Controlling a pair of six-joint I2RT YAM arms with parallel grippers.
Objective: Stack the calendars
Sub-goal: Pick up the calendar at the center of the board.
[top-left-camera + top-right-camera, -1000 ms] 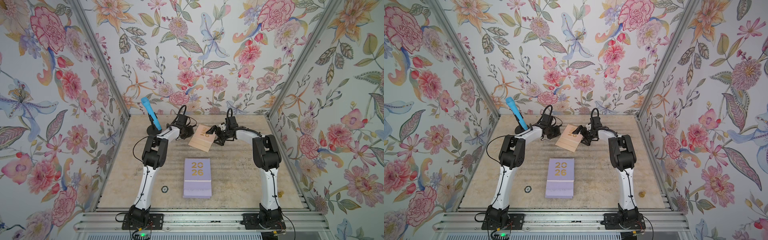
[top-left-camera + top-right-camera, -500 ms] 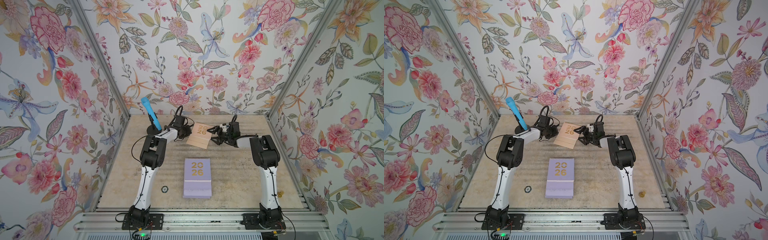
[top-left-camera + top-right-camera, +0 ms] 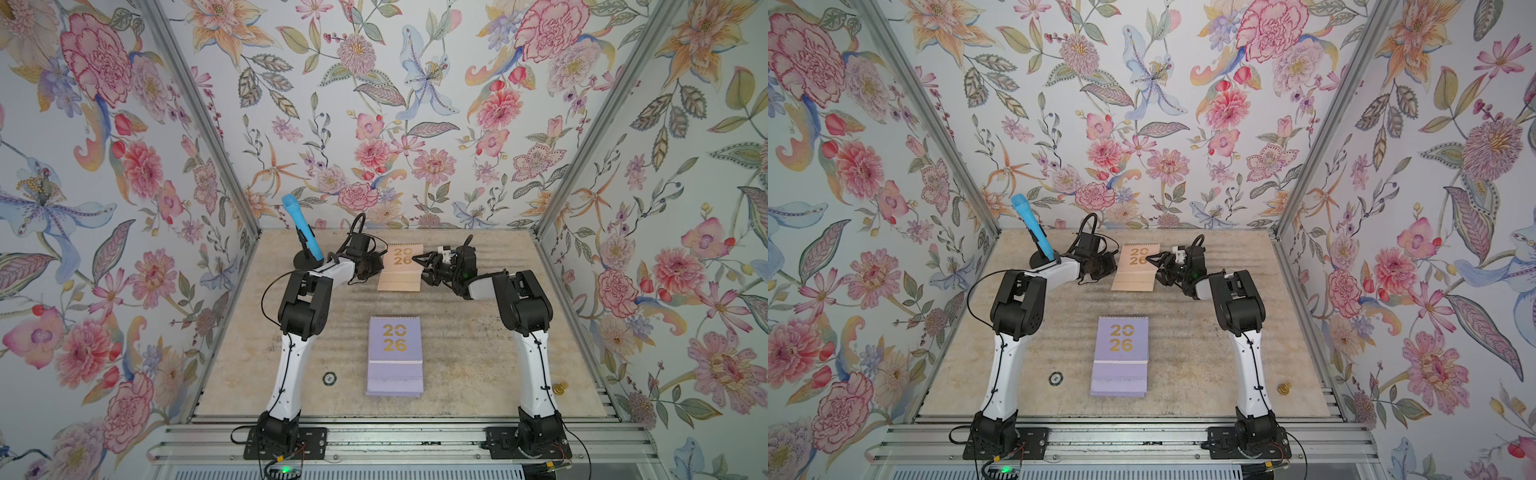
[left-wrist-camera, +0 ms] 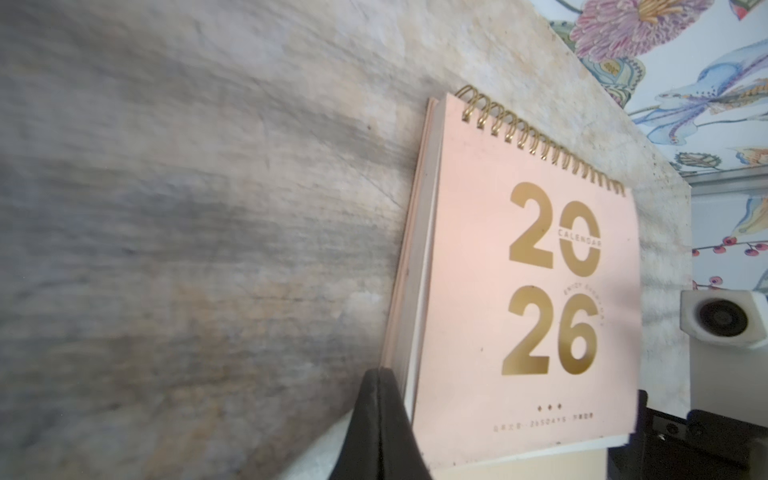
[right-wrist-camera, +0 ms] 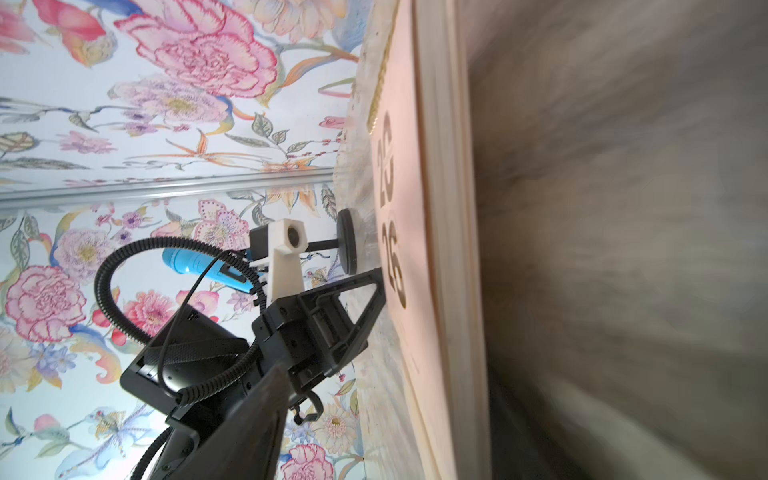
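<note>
Calendars first: in both top views the peach calendar [image 3: 400, 268] [image 3: 1136, 268] lies well beyond the lavender stack [image 3: 395, 357] [image 3: 1120, 357], lined up with it, gold "20 26" facing up. The left gripper [image 3: 376, 267] [image 3: 1111, 266] is shut, its fingertips against its left edge. The right gripper [image 3: 424, 269] [image 3: 1158, 270] is at the opposite edge, jaws standing apart.

From the left wrist, the peach cover looms close, with both black fingers, closed together, against its side.

From the right wrist, the calendar shows edge-on, and the left gripper's closed fingertips are at its far side edge, level with the "26". I cannot tell whether the right jaws touch it.
</note>
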